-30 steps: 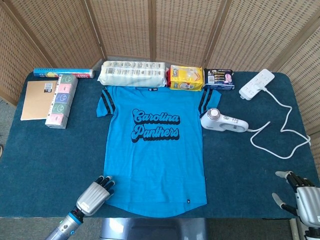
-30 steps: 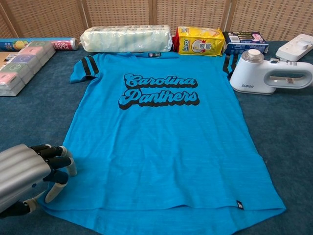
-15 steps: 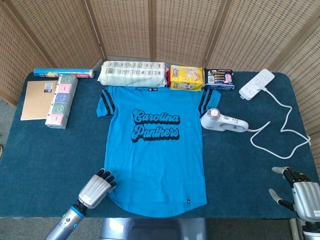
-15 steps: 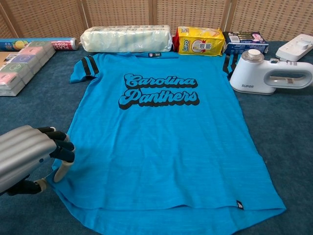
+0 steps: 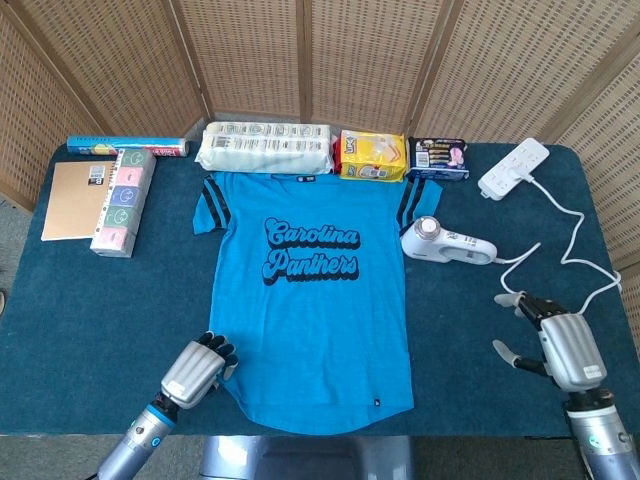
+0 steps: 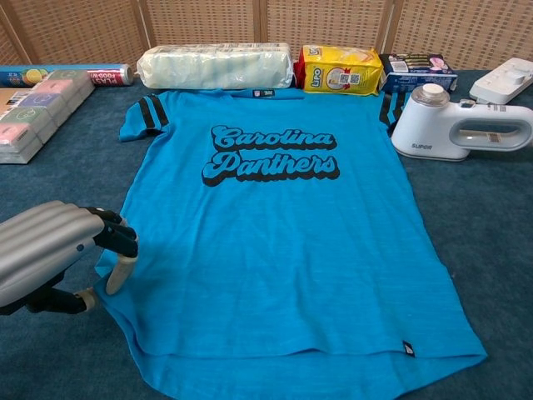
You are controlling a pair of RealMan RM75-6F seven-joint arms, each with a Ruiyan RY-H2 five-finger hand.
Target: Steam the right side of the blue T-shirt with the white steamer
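Blue T-shirt (image 5: 310,290) hem now bunched by left hand (image 5: 197,368); right hand (image 5: 560,345) advanced, fingers (image 5: 512,299) apart.

T-shirt (image 5: 310,310): bright blue, black-striped sleeves, black-outlined "Carolina Panthers" lettering. Steamer (image 5: 445,242): white; power strip (image 5: 514,168): white. Table (image 5: 90,310): dark teal covering; snack packet (image 5: 372,156): yellow.

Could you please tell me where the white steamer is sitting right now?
In the head view the white steamer lies on the table just right of the blue T-shirt, beside its right sleeve, in front of the dark packet.
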